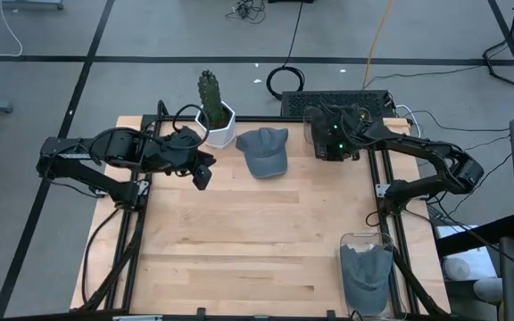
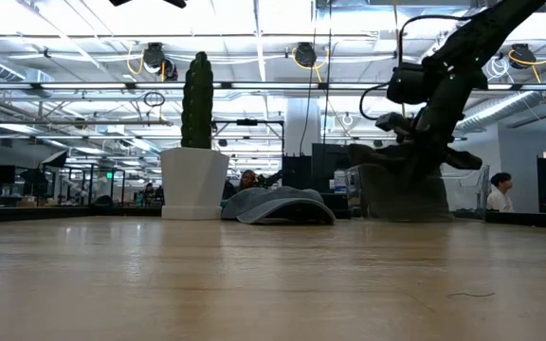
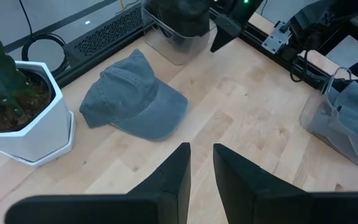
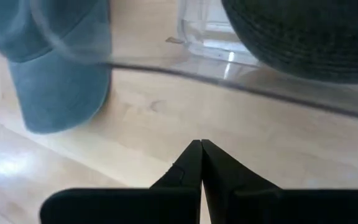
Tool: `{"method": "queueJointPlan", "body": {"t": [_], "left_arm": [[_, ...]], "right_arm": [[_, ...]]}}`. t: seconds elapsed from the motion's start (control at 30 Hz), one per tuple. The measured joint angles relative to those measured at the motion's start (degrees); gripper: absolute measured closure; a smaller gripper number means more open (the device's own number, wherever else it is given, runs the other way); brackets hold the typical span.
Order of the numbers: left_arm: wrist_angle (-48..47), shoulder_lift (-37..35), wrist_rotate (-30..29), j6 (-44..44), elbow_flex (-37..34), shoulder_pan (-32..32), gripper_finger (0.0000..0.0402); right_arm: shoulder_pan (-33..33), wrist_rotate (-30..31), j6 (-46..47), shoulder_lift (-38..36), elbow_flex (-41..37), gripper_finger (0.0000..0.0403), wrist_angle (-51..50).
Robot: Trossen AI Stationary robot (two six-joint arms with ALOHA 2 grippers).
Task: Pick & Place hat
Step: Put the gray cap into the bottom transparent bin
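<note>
A grey-blue cap (image 1: 264,153) lies flat on its brim and crown on the wooden table near the far edge, also seen in the low view as the cap (image 2: 278,206) and in the left wrist view as the cap (image 3: 135,99). My left gripper (image 1: 203,176) hovers open to the cap's left, above the table; its fingers (image 3: 179,171) point toward the cap. My right gripper (image 1: 328,143) is shut and hangs over a clear container (image 4: 229,56) holding a dark hat (image 4: 303,37), to the cap's right. In the right wrist view the cap (image 4: 55,74) lies beside that container.
A cactus in a white pot (image 1: 214,120) stands at the far edge just left of the cap. A second clear container (image 1: 366,272) with a grey hat sits at the near right corner. Bare wood (image 1: 248,241) fills the middle and near left.
</note>
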Motion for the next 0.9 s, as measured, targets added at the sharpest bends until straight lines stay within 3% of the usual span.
{"method": "queueJointPlan", "body": {"t": [0.5,0.7,0.9], "left_arm": [[0.03,0.0,-2.2,1.51,0.02,0.04,0.0325],[0.05,0.0,-7.18,1.67,0.02,0.04,0.0325],[0.05,0.0,-7.55,6.2,0.02,0.04,0.0325]], "right_arm": [[2.71,0.33,6.59,-14.11,0.0,0.0403,0.74],[5.27,0.34,7.44,-16.85,0.0,0.0403,10.03],[8.51,0.34,7.47,-17.43,0.0,0.0403,18.89]]}}
